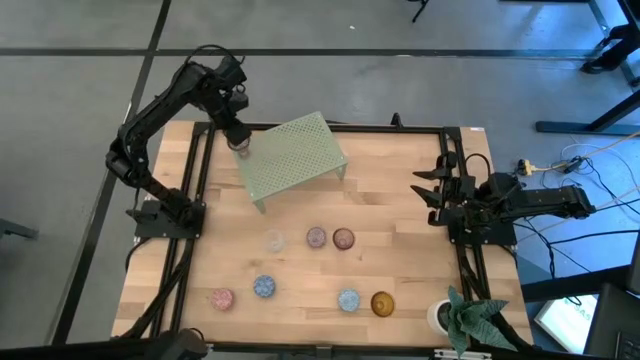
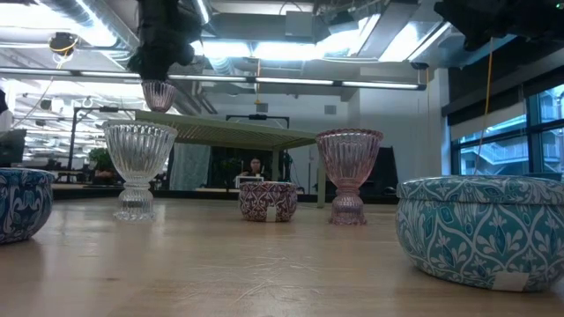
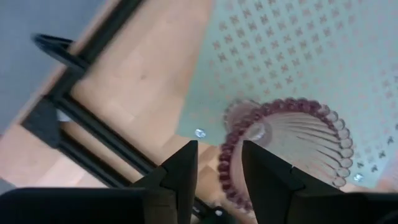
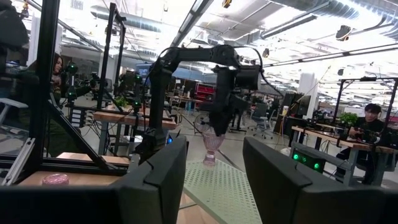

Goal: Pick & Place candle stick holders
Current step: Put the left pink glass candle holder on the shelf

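Seven pieces, candle stick holders (image 1: pixel 316 237) and round tins, stand loose on the near table (image 1: pixel 400 290). Farther back, the left gripper (image 1: pixel 238 137) is open around a pink stemmed holder (image 3: pixel 283 146) on the green rack's (image 1: pixel 300 155) corner. Standing this near the edge risks toppling; open rack lies inboard. The right gripper (image 4: pixel 211 177) waits, fingers apart.

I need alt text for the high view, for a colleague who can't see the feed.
The left pincer has let go of a pink stemmed glass cup at a corner of the pale green perforated metal rack. Seven more small pieces, glass cups and round tins, stand on the wooden table; the right pincer waits, open, at the table's right edge.
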`<move>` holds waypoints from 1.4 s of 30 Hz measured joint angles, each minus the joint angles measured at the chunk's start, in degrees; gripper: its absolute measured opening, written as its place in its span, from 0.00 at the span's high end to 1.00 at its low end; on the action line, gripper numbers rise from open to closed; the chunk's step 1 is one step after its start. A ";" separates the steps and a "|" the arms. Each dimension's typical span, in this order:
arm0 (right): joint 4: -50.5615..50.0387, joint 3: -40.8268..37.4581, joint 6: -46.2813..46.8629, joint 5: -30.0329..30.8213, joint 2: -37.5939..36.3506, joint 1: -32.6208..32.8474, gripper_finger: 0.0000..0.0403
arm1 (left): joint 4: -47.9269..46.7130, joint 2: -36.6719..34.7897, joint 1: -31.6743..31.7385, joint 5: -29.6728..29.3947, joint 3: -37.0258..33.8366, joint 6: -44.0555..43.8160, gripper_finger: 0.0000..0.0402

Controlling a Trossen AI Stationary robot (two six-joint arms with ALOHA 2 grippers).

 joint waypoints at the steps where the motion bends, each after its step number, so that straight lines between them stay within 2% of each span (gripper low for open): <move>1: 0.02 0.01 0.02 0.00 0.00 0.01 0.59 | -0.07 0.00 0.02 -0.32 0.94 -0.02 0.70; 13: 0.00 0.00 0.04 0.02 0.00 0.00 0.59 | -3.16 -0.59 -3.71 -0.12 15.45 -1.55 0.70; 18: -0.40 0.02 0.08 0.01 -0.02 0.00 0.59 | -2.95 -3.05 -9.07 1.78 16.61 -1.57 0.73; 23: -0.58 0.00 0.24 0.00 -0.01 0.01 0.59 | -0.82 -6.04 -17.65 1.64 16.25 -3.07 0.77; 27: -0.59 0.02 0.28 0.02 -0.02 0.00 0.59 | 4.03 -9.60 -26.42 1.20 13.10 -4.12 0.82; 29: -0.61 0.02 0.32 0.02 -0.02 0.00 0.59 | 7.09 -11.83 -30.93 -1.03 9.96 -7.08 0.84; 36: -0.70 0.00 0.41 0.02 -0.02 0.01 0.59 | 19.97 -18.26 -48.75 -9.79 -8.84 -14.80 0.90; 39: -0.72 0.00 0.41 0.01 -0.02 0.01 0.59 | 25.19 -18.82 -55.22 -13.05 -16.14 -17.29 0.92; 42: -0.72 0.02 0.41 0.02 -0.02 0.00 0.59 | 27.38 -18.02 -60.95 -17.39 -20.37 -20.20 0.95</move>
